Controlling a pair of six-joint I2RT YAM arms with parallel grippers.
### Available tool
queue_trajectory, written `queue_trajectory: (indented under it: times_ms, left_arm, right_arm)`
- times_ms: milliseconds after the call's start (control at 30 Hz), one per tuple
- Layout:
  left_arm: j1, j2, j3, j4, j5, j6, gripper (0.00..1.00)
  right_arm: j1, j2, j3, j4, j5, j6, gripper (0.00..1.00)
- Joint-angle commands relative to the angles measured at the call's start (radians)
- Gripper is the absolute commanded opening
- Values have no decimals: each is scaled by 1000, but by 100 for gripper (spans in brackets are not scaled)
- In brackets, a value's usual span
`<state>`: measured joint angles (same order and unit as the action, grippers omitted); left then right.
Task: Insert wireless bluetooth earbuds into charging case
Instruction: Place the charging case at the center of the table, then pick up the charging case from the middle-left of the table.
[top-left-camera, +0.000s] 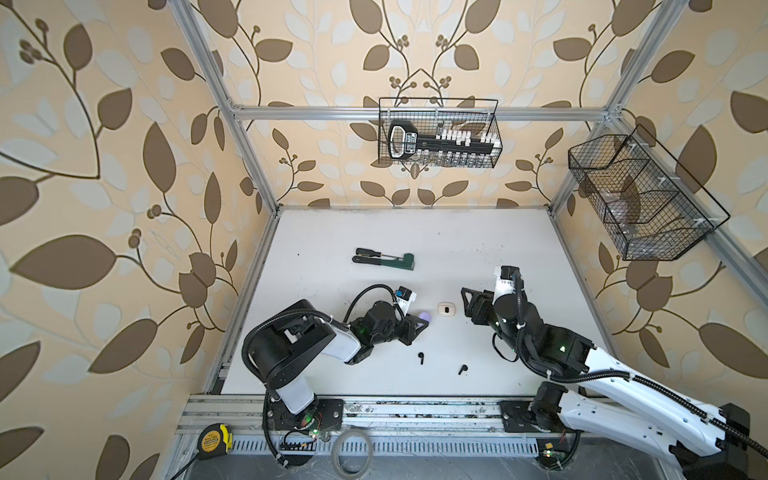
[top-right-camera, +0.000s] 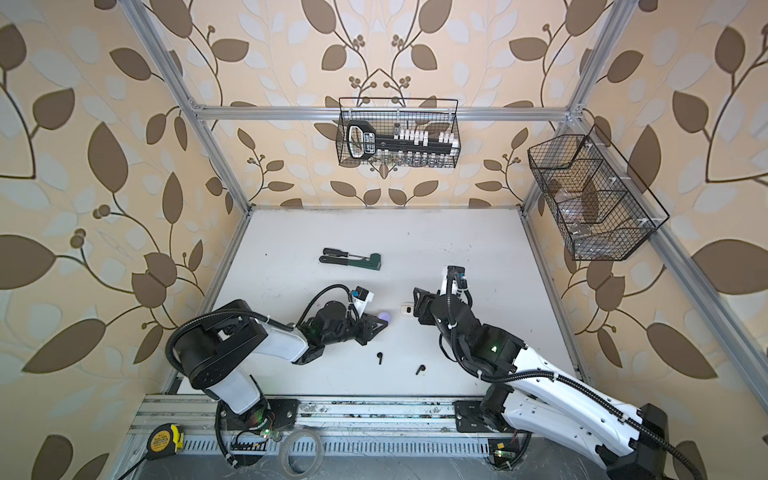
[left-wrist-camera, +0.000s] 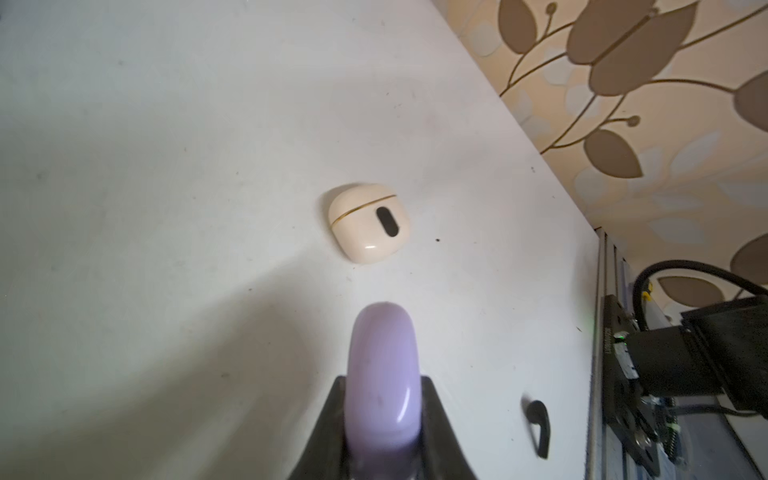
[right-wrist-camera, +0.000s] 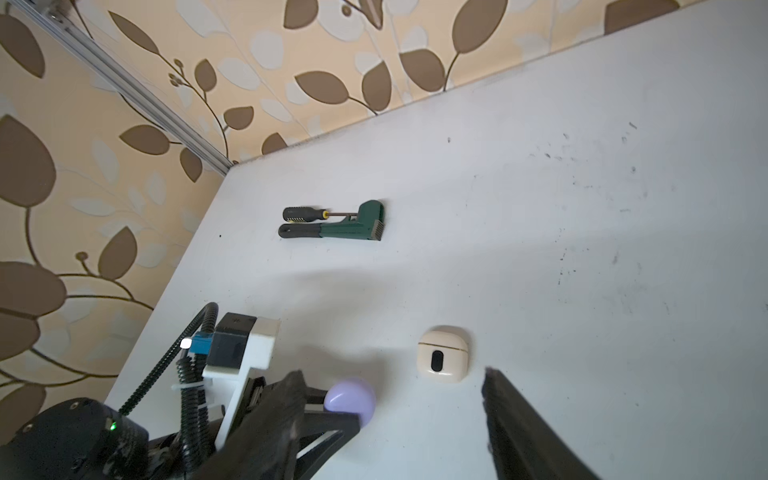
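Lilac case (left-wrist-camera: 382, 374) clamped in left gripper (top-left-camera: 417, 325), right gripper (right-wrist-camera: 392, 372) has jaws apart high above the table, black buds (top-left-camera: 421, 358) loose near worktop (top-left-camera: 374, 232) front edge.

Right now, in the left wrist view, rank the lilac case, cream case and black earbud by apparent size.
1. lilac case, right at the camera, so its true size is unsure.
2. cream case.
3. black earbud.

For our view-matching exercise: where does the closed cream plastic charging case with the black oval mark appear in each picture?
In a top view: cream plastic charging case, mid-table.
In a top view: the case, mid-table too.
Left wrist: the case, near the picture's centre.
Right wrist: the case, in the picture's lower half.
Shared landmark: the rounded lilac plastic case beside it.
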<state>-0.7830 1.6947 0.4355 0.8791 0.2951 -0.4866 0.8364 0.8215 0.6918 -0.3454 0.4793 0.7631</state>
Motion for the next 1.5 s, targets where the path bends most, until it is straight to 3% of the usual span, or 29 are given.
queue_trajectory:
  times_ms: [0, 33, 100, 267, 400, 433, 500, 533, 667, 800, 900, 967, 1033, 1200, 1300, 1467]
  left_arm:
    - [17, 43, 74, -35, 0, -110, 0]
    - [23, 54, 87, -55, 2, -109, 0]
    - [30, 65, 91, -59, -5, -97, 15]
    - [50, 33, 94, -117, -42, -40, 41]
    - [74, -33, 69, -153, -82, -13, 55]
    - [93, -56, 61, -164, -80, -13, 61]
    - [143, -117, 47, -203, -62, -14, 96]
    - [178, -162, 36, -230, -55, -17, 99]
    - [320, -433, 43, -473, -132, -46, 99]
    - [356, -719, 241, -1047, -581, -153, 99]
    - [359, -877, 260, -1213, -835, -194, 99]
    - [386, -959, 214, -1227, -892, -162, 99]
    - [467, -1003, 188, -1285, -874, -173, 99]
    - [735, -1029, 124, -1277, -584, -190, 99]
    - [810, -1016, 112, -1278, -553, -198, 99]
    - [838, -993, 97, -1249, -507, -198, 99]
  right_arm:
    - [-27, 6, 10, -13, -190, -39, 71]
    - [-25, 7, 1, 11, -212, -58, 74]
    - [-25, 10, -5, 45, -238, -94, 77]
    - [-28, 55, 36, 63, -256, -164, 77]
    - [-6, 74, 54, 140, -256, -273, 76]
    - [4, 75, 54, 170, -246, -309, 76]
    - [15, 88, 50, 247, -275, -398, 79]
    - [19, 107, 57, 282, -303, -436, 80]
    - [20, 239, 102, 340, -448, -498, 87]
    - [59, 432, 118, 457, -542, -560, 87]
    - [107, 598, 188, 476, -578, -655, 86]
    - [133, 720, 266, 454, -633, -717, 85]
    - [166, 852, 382, 380, -645, -778, 83]
    - [176, 1144, 671, 220, -656, -848, 83]
    - [167, 1270, 797, 155, -678, -869, 84]
    - [167, 1396, 916, 97, -731, -888, 86]
